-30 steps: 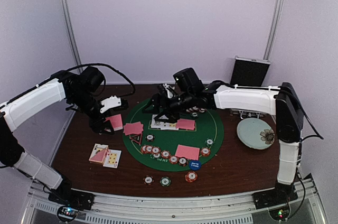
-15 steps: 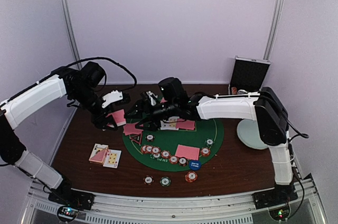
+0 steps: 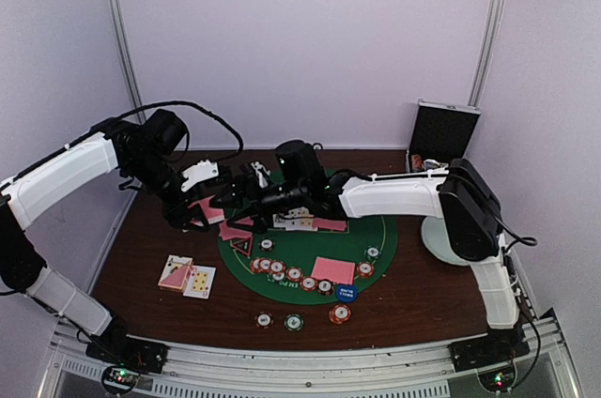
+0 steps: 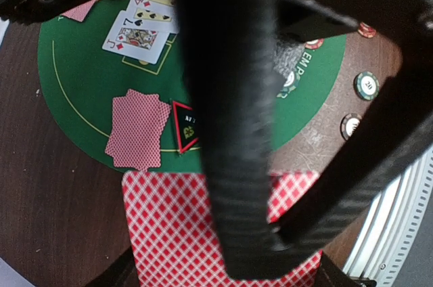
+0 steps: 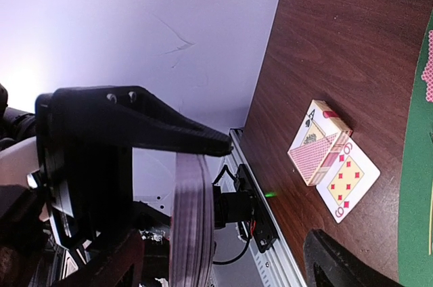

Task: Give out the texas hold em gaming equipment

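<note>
Handoff setup: in the last second the right end effector (image 3: pixel 228 199) swung left from the far middle of the green mat (image 3: pixel 380 229) to the deck (image 4: pixel 176 239), jaws wide, nothing held. The left end effector (image 3: pixel 191 215) hasn't moved; it's clamped about two-thirds open on that red-backed deck above the left of the desk (image 3: pixel 423 299), at the mat's edge. The right wrist view shows the deck edge-on between the open fingers; can't tell if they touch. Looks like the next card pull. Board cards (image 3: pixel 296 220) are face-up, with chips (image 3: pixel 291 273) and dealer disc (image 3: pixel 346 292) on the mat's near side.
</note>
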Motion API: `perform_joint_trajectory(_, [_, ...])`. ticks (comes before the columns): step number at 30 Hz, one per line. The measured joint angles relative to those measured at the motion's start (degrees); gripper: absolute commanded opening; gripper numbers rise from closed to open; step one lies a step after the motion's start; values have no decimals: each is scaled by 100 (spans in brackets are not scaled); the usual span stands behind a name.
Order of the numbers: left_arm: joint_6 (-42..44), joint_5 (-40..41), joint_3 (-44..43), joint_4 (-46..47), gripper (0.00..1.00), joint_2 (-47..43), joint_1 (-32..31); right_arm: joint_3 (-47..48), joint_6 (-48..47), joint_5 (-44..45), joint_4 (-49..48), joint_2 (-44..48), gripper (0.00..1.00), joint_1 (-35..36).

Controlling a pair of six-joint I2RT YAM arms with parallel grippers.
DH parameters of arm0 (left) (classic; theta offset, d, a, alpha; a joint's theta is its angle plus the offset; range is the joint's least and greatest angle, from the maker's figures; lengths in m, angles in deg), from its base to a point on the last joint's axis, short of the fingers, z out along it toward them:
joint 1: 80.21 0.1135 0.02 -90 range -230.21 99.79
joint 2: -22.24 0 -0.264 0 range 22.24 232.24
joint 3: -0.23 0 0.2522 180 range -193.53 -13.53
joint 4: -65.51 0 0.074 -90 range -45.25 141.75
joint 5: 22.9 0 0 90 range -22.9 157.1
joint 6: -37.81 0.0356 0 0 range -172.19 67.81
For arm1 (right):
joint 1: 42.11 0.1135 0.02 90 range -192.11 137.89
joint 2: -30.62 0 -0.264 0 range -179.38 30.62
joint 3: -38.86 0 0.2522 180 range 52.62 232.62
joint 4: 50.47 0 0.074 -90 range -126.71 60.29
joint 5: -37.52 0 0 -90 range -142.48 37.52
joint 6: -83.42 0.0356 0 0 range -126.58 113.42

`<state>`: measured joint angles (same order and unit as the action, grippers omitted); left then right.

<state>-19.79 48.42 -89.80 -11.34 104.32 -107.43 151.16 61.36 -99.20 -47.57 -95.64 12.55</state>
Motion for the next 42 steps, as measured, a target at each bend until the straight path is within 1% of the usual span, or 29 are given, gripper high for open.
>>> perform_joint_trajectory(6, [0, 2, 2, 0, 0, 0, 0, 522, 216, -42, -94, -520, 85, 31])
perform_joint_trajectory(9, [2, 4, 4, -2, 0, 0, 0, 688, 295, -74, -96, -686, 84, 37])
perform_joint_trajectory(16, [4, 52, 85, -2, 0, 0, 0, 841, 448, -109, -103, -824, 73, 35])
perform_joint_trajectory(20, [9, 87, 136, -4, 0, 0, 0, 684, 505, -127, -308, -820, 67, 17])
perform_joint_trajectory(24, [13, 146, 269, -63, 0, 0, 0, 374, 555, -173, -540, -739, 59, -17])
perform_joint_trajectory(26, [28, 166, 289, -109, 0, 2, 0, 275, 562, -201, -566, -671, 55, -39])
perform_joint_trajectory(35, [52, 175, 289, -127, 0, 2, 0, 22, 645, -229, -592, -396, 41, -63])
perform_joint_trajectory(42, [68, 192, 291, -109, 0, 2, 0, -313, 841, -229, -706, -120, 37, -61])
